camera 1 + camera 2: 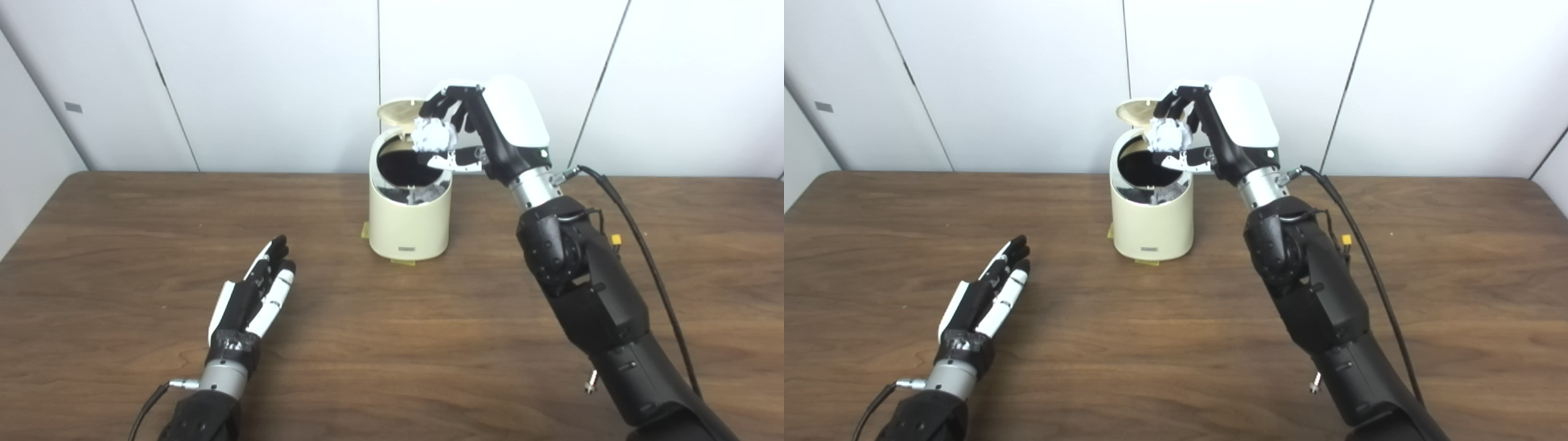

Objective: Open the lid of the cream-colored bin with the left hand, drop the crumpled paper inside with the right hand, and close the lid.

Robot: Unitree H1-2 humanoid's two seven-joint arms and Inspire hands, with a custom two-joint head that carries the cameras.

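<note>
- I'm seeing my right hand (474, 131) clamping the crumpled paper (432, 136) over the bin (409, 208), centre frame, lid (399, 110) tipped up.
- My left hand (260, 294) is hovering lower left, fingers straight, holding nothing.

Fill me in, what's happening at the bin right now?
The right robot hand holds the crumpled paper just above the open mouth of the cream-colored bin, not yet released. The lid is tipped up at the back. Some crumpled paper already seems to lie inside the bin. The left robot hand hovers open above the table, well clear of the bin, holding nothing. Dropping the paper and closing the lid remain.
</note>
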